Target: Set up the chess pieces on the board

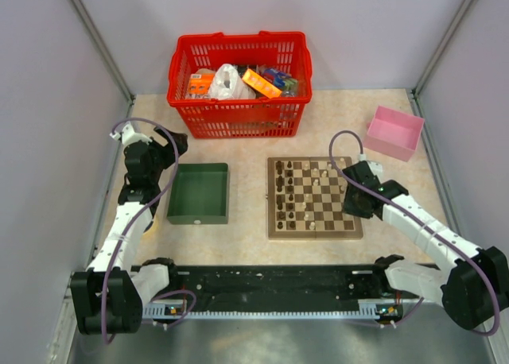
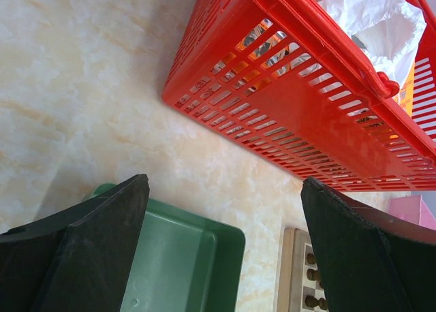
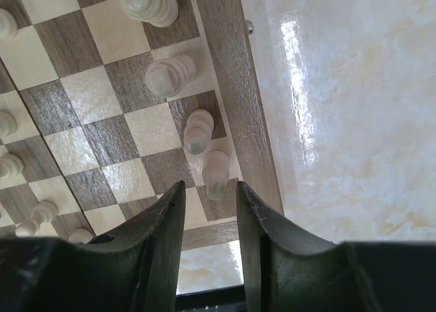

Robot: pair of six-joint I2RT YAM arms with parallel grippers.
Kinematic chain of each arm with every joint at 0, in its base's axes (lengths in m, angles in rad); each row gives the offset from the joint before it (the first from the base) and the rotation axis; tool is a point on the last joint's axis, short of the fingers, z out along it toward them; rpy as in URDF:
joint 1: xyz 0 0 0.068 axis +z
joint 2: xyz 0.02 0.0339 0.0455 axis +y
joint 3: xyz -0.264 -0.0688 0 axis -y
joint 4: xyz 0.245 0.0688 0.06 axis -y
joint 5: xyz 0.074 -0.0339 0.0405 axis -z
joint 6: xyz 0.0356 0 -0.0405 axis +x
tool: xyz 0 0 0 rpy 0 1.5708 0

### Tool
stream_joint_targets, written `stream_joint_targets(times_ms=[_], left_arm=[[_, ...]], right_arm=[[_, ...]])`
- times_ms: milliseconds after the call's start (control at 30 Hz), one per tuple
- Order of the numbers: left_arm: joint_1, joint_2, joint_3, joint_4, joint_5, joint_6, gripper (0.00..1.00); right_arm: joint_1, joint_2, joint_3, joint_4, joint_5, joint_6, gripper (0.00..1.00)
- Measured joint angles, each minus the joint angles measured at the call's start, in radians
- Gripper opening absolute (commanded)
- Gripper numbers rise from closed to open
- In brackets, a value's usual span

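The board (image 1: pixel 314 235) lies right of centre, with dark chess pieces (image 1: pixel 288 193) on its left half and pale chess pieces (image 1: pixel 334 173) toward its right. My right gripper (image 1: pixel 348 191) hovers over the board's right edge. In the right wrist view, the right gripper (image 3: pixel 210 184) is open. A pale piece (image 3: pixel 216 167) stands on a square next to the corner by the rim (image 3: pixel 225 67), just past the fingertips and touching neither. More pale pieces (image 3: pixel 198 130) stand in a row beside it. My left gripper (image 1: pixel 171 145) is open and holds nothing (image 2: pixel 225 210).
A green tray (image 1: pixel 197 193) sits left of the board, below the left gripper (image 2: pixel 184 257). A red basket (image 1: pixel 238 82) of packaged items stands at the back (image 2: pixel 306 107). A pink box (image 1: pixel 394 131) sits at the back right. Grey walls close in both sides.
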Motion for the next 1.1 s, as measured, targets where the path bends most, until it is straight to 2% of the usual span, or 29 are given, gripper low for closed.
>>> stream_joint_targets(times_ms=[333, 567, 900, 1100], left_arm=[[0.000, 0.000, 0.000, 0.000, 0.000, 0.000, 0.99], [0.000, 0.000, 0.000, 0.000, 0.000, 0.000, 0.99], [0.000, 0.000, 0.000, 0.000, 0.000, 0.000, 0.99], [0.000, 0.000, 0.000, 0.000, 0.000, 0.000, 0.99]], right_arm=[[0.000, -0.087, 0.149, -0.024, -0.012, -0.069, 0.45], [0.005, -0.043, 0.197, 0.032, -0.098, -0.117, 0.45], [0.253, 0.050, 0.193, 0.063, -0.139, -0.074, 0.45], [0.344, 0.087, 0.155, 0.053, -0.151, -0.027, 0.47]])
